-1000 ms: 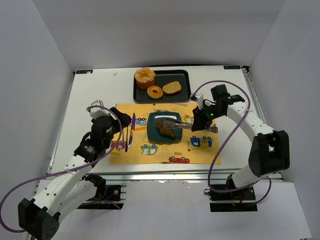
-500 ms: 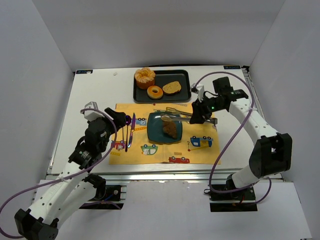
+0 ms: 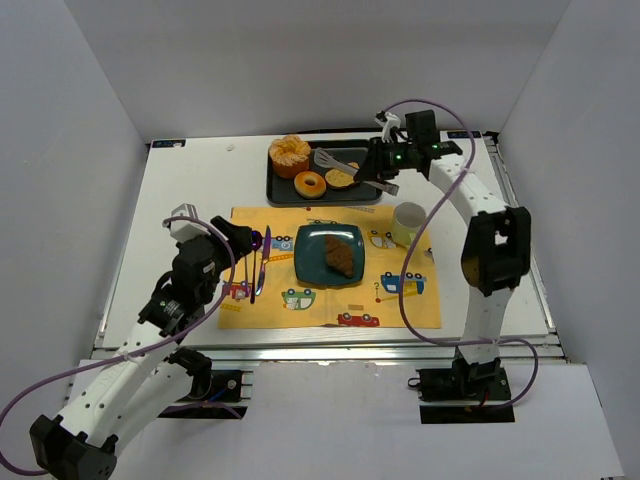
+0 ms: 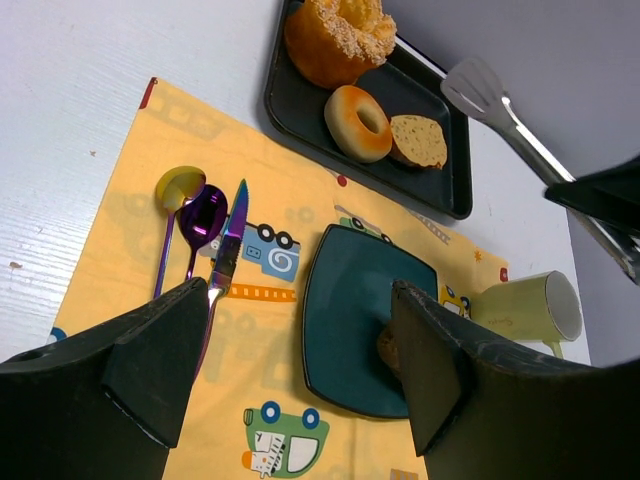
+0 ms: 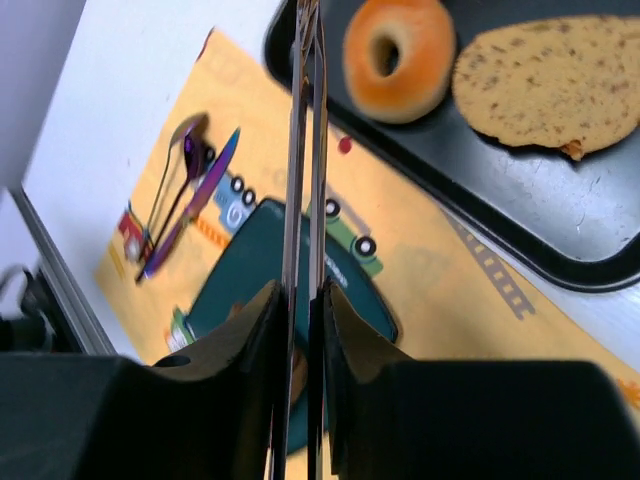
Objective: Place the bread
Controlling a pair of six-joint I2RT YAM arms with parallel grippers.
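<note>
Black and blocky, the left gripper (image 4: 300, 295) hangs over the left end of the placemat (image 3: 300, 305), jaws wide apart. Just past it we see a glossy purple spoon (image 4: 200, 215) and a matching knife (image 4: 228, 245), side by side, slim and shiny like metal. They lie on the yellow mat, which is flat and printed with little cartoon cars and roads.

Moving right we reach the plate (image 3: 312, 255): teal, square with rounded corners, smooth and glazed. There's the bread (image 3: 343, 257), lying on the plate a touch right of its middle. It is dark brown and lumpy, longer than it is wide, with a rough crust. From the left wrist it is mostly hidden behind a finger.

Behind the mat sits a black tray (image 3: 370, 150) with a raised rim. On it are a golden ring-shaped cake (image 3: 290, 155) with a crumbly top, a smooth orange-brown doughnut (image 3: 310, 184) and a flat, speckled slice (image 3: 343, 177).

Metal tongs (image 3: 335, 160) reach in above the tray, their flat paddle tips between cake and slice. The right gripper (image 3: 380, 168) is clamped on the tongs' handles, squeezing the two arms nearly together.

Nearer to us, a pale yellow mug (image 3: 408, 223) stands on the mat near its back right corner.
</note>
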